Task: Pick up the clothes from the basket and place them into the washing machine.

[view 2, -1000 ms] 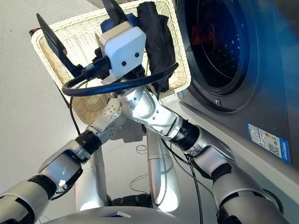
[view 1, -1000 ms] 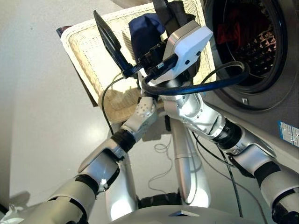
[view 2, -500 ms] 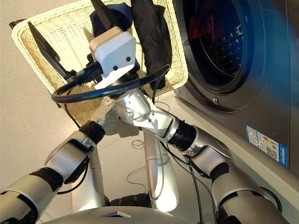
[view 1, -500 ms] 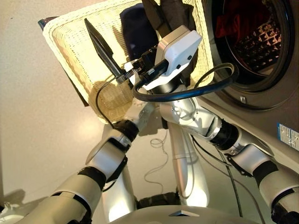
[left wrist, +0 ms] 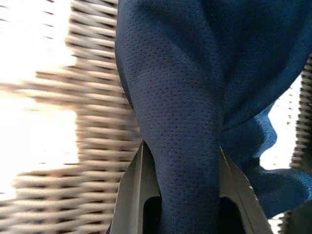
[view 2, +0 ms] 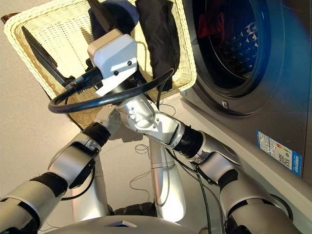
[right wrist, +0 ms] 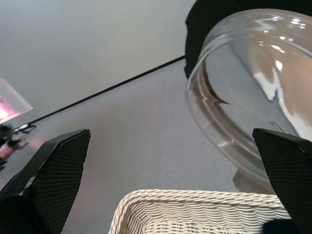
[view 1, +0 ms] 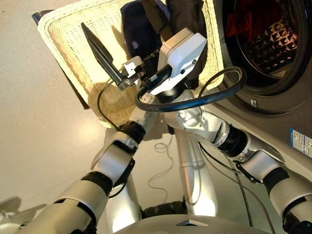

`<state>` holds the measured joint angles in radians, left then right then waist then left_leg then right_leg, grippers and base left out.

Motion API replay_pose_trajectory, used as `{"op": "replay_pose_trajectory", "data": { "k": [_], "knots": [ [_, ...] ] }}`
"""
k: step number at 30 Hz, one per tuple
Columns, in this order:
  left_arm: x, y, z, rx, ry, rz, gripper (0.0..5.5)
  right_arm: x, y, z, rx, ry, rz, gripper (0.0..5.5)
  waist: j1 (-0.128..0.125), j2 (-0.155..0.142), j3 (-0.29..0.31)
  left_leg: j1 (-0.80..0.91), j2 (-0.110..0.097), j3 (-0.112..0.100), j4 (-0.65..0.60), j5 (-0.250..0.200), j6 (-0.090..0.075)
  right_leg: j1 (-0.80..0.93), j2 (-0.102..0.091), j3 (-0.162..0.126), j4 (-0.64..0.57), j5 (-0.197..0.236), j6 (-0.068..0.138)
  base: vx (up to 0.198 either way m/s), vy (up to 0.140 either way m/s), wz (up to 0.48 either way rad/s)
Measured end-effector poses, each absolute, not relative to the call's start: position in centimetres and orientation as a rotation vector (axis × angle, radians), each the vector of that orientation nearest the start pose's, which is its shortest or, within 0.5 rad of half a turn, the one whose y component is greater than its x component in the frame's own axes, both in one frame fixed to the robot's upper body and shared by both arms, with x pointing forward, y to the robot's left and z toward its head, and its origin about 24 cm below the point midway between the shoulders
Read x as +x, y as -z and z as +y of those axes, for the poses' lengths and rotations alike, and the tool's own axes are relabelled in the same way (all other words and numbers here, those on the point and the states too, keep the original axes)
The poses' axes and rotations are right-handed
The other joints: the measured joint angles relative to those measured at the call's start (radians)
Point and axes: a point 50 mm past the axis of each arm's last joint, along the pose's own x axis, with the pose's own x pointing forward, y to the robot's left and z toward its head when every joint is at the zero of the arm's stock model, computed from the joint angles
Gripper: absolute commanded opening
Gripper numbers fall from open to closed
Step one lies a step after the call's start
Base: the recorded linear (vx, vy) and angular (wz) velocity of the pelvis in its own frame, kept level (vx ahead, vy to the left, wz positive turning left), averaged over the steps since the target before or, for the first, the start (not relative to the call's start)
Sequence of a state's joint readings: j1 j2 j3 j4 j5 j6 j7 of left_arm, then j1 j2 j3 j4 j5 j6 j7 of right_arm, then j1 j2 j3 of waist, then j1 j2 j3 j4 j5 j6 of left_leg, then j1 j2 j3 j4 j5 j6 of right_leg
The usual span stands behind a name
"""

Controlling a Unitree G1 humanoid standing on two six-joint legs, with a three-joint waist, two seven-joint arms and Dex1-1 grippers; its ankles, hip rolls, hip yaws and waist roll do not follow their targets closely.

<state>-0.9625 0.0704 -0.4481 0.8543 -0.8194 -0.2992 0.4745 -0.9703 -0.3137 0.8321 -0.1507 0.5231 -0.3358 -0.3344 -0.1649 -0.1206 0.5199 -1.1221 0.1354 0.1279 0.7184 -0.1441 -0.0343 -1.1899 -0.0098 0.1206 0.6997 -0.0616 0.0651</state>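
Pale floor under cream wicker basket (view 2: 53,36), which sits beside washing machine (view 2: 273,87). Navy garment (left wrist: 195,97) lies in basket w/ black garment (view 2: 158,41) next to it; red garment (view 1: 246,22) already in drum. Left gripper (left wrist: 183,195) fingers clamped on navy cloth. Right gripper (right wrist: 170,185) over basket, fingers wide apart, nothing between. Glass porthole door (right wrist: 243,97) swung open.

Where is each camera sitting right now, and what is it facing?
Left eye: on the head, looking down over both arms at the basket and washing machine.
Right eye: beside it, same scene.
Left wrist: navy garment between its jaws, basket wall behind.
Right wrist: open jaws, floor, glass door, basket rim.
Shared: both wrists see the basket.
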Motion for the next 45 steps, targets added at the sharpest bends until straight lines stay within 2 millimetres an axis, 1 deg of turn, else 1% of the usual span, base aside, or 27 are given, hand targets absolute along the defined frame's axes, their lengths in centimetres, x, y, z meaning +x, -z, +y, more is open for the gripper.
{"op": "replay_pose_trajectory", "data": {
  "k": [3,5,7,10,11,12,13,14,15,17,20,21,22,23,24,25,26,27,29,31,34,36,38,40,42,45],
  "knots": [
    [38.9,-14.5,6.1,-0.395,-0.072,-0.092,0.0,24.7,-26.3,1.5,0.172,-0.854,-0.851,5.5,-0.001,-0.002,0.001,0.014,0.003,0.002,0.0,-0.001,-0.002,0.01,0.0,-0.008,-0.001,0.003,-0.005,0.0,0.0,0.0],
    [38.9,-14.2,6.3,-0.39,-0.079,-0.08,0.0,25.3,-26.1,1.2,0.166,-0.844,-0.824,5.5,0.001,-0.008,0.003,0.031,0.005,0.008,-0.003,-0.002,-0.003,0.024,-0.001,-0.007,-0.002,0.004,-0.006,0.0,0.0,0.0],
    [38.8,-13.7,6.6,-0.38,-0.091,-0.065,0.0,25.8,-26.0,0.5,0.136,-0.827,-0.818,5.5,-0.003,-0.009,0.003,0.047,0.006,0.007,-0.003,-0.002,-0.003,0.041,0.0,-0.008,-0.005,0.005,-0.006,0.0,0.0,0.0],
    [38.7,-13.0,7.7,-0.331,-0.119,-0.071,0.0,27.0,-25.6,-1.0,0.102,-0.768,-0.794,5.5,-0.002,-0.011,0.003,0.074,0.01,0.009,-0.012,-0.002,-0.003,0.069,0.002,-0.007,-0.014,0.006,-0.007,-0.033,-0.008,-0.024],
    [38.4,-12.8,8.2,-0.301,-0.124,-0.087,0.0,27.2,-25.5,-1.5,0.087,-0.752,-0.791,5.5,-0.003,-0.012,0.003,0.086,0.011,0.011,-0.027,0.0,-0.004,0.08,0.003,-0.007,-0.028,0.008,-0.003,-0.097,-0.024,-0.07],
    [38.3,-12.8,8.6,-0.275,-0.127,-0.103,0.0,27.6,-25.5,-2.3,0.078,-0.72,-0.792,5.5,-0.003,-0.016,0.003,0.097,0.009,0.014,-0.047,0.01,-0.005,0.09,0.001,-0.008,-0.045,0.02,-0.009,-0.095,-0.026,-0.038],
    [38.1,-12.8,9.1,-0.244,-0.131,-0.127,0.0,27.9,-25.5,-3.0,0.091,-0.685,-0.789,5.5,0.002,-0.019,0.003,0.109,0.009,0.015,-0.072,0.024,-0.007,0.1,-0.001,-0.01,-0.063,0.032,-0.01,0.0,0.0,0.0],
    [37.9,-12.9,9.7,-0.207,-0.132,-0.152,0.0,28.4,-25.5,-3.8,0.104,-0.653,-0.776,5.5,0.0,-0.028,0.006,0.126,0.002,0.015,-0.098,0.037,-0.008,0.113,-0.004,-0.011,-0.086,0.038,-0.011,0.0,0.0,0.0],
    [37.5,-12.8,10.2,-0.167,-0.131,-0.178,0.0,28.6,-25.3,-4.3,0.124,-0.635,-0.759,5.5,-0.001,-0.032,0.007,0.146,0.001,0.015,-0.12,0.048,-0.012,0.131,-0.004,-0.012,-0.104,0.045,-0.015,0.0,0.0,0.0],
    [37.2,-12.7,10.5,-0.123,-0.121,-0.2,0.0,28.7,-25.3,-4.8,0.113,-0.634,-0.751,5.5,0.0,-0.035,0.008,0.175,0.001,0.014,-0.15,0.058,-0.016,0.157,-0.005,-0.017,-0.124,0.048,-0.019,0.0,0.0,0.0],
    [36.2,-12.5,10.3,-0.051,-0.073,-0.245,0.0,28.9,-25.1,-5.4,0.129,-0.615,-0.741,5.5,0.002,-0.034,0.008,0.242,-0.006,0.011,-0.213,0.079,-0.023,0.219,-0.009,-0.027,-0.166,0.058,-0.026,0.0,0.0,0.0],
    [36.0,-12.6,10.7,-0.011,-0.062,-0.266,0.0,28.9,-25.1,-5.5,0.13,-0.617,-0.736,5.5,0.003,-0.034,0.008,0.271,-0.011,0.011,-0.238,0.086,-0.024,0.245,-0.011,-0.03,-0.184,0.061,-0.027,0.0,0.0,0.0],
    [35.6,-12.6,10.6,0.017,-0.032,-0.285,0.0,28.9,-25.0,-5.5,0.127,-0.623,-0.736,5.5,0.003,-0.034,0.008,0.296,-0.009,0.012,-0.258,0.091,-0.026,0.269,-0.011,-0.032,-0.199,0.063,-0.028,0.0,0.0,0.0],
    [35.3,-12.9,11.3,0.059,-0.012,-0.314,0.0,28.9,-24.9,-5.6,0.121,-0.634,-0.731,5.5,0.006,-0.035,0.008,0.326,-0.014,0.013,-0.281,0.097,-0.028,0.296,-0.011,-0.033,-0.219,0.069,-0.03,0.0,0.0,0.0],
    [34.7,-13.0,11.3,0.09,0.027,-0.339,0.0,28.9,-24.7,-5.7,0.127,-0.64,-0.717,5.5,0.007,-0.034,0.009,0.356,-0.013,0.015,-0.307,0.104,-0.029,0.322,-0.011,-0.035,-0.239,0.074,-0.032,0.0,0.0,0.0],
    [34.5,-13.1,11.4,0.109,0.041,-0.353,0.0,29.0,-24.6,-5.8,0.126,-0.64,-0.711,5.5,0.013,-0.034,0.009,0.377,-0.014,0.017,-0.319,0.104,-0.03,0.342,-0.013,-0.041,-0.248,0.075,-0.033,0.0,0.0,0.0],
    [34.4,-13.4,11.9,0.141,0.051,-0.371,0.0,29.0,-24.6,-6.0,0.128,-0.648,-0.704,5.5,0.026,-0.034,0.009,0.4,-0.015,0.021,-0.337,0.107,-0.032,0.359,-0.015,-0.044,-0.262,0.079,-0.036,0.0,0.0,0.0],
    [33.9,-13.7,11.9,0.161,0.087,-0.394,0.0,28.9,-24.7,-6.2,0.128,-0.661,-0.7,5.5,0.034,-0.034,0.009,0.421,-0.015,0.025,-0.356,0.111,-0.033,0.376,-0.016,-0.048,-0.28,0.085,-0.038,0.0,0.0,0.0],
    [33.2,-14.4,12.7,0.198,0.114,-0.433,0.0,28.9,-24.7,-6.3,0.148,-0.685,-0.682,5.5,0.04,-0.034,0.009,0.452,-0.015,0.027,-0.376,0.113,-0.034,0.405,-0.021,-0.065,-0.3,0.091,-0.043,0.0,0.0,0.0],
    [32.8,-15.5,13.3,0.252,0.139,-0.485,0.0,28.8,-24.7,-6.6,0.137,-0.71,-0.67,5.5,0.055,-0.034,0.009,0.467,-0.015,0.028,-0.385,0.114,-0.035,0.418,-0.021,-0.066,-0.305,0.091,-0.043,0.0,0.0,0.0],
    [31.0,-18.5,14.2,0.408,0.217,-0.628,0.0,28.6,-24.8,-6.9,0.065,-0.791,-0.617,5.5,0.067,-0.034,0.009,0.471,-0.015,0.021,-0.383,0.114,-0.036,0.427,-0.021,-0.068,-0.305,0.091,-0.044,0.0,0.0,0.0],
    [30.8,-19.9,14.5,0.472,0.227,-0.689,0.0,28.5,-24.8,-6.8,0.057,-0.834,-0.585,5.5,0.081,-0.034,0.009,0.48,-0.016,0.018,-0.381,0.114,-0.036,0.436,-0.024,-0.071,-0.303,0.091,-0.043,0.0,0.0,0.0],
    [30.1,-20.7,14.1,0.517,0.27,-0.735,0.0,28.2,-25.3,-6.0,0.042,-0.9,-0.567,5.5,0.086,-0.033,0.009,0.475,-0.016,0.014,-0.374,0.115,-0.035,0.437,-0.028,-0.074,-0.302,0.09,-0.043,0.0,0.0,0.0],
    [29.2,-21.1,13.6,0.587,0.331,-0.777,0.0,28.1,-25.6,-5.3,0.029,-0.949,-0.552,5.5,0.089,-0.033,0.009,0.466,-0.016,0.006,-0.366,0.116,-0.033,0.436,-0.031,-0.086,-0.3,0.09,-0.043,0.0,0.0,0.0],
    [28.6,-21.3,13.0,0.612,0.37,-0.806,0.0,28.0,-25.7,-5.1,0.032,-0.962,-0.544,5.5,0.094,-0.033,0.009,0.459,-0.019,-0.002,-0.365,0.12,-0.033,0.434,-0.036,-0.091,-0.299,0.09,-0.043,0.0,0.0,0.0],
    [28.3,-21.5,12.6,0.614,0.388,-0.827,0.0,28.0,-25.7,-5.0,0.028,-0.965,-0.541,5.5,0.106,-0.033,0.009,0.445,-0.02,-0.005,-0.359,0.121,-0.032,0.422,-0.039,-0.093,-0.296,0.09,-0.043,0.0,0.0,0.0]
  ]
}}
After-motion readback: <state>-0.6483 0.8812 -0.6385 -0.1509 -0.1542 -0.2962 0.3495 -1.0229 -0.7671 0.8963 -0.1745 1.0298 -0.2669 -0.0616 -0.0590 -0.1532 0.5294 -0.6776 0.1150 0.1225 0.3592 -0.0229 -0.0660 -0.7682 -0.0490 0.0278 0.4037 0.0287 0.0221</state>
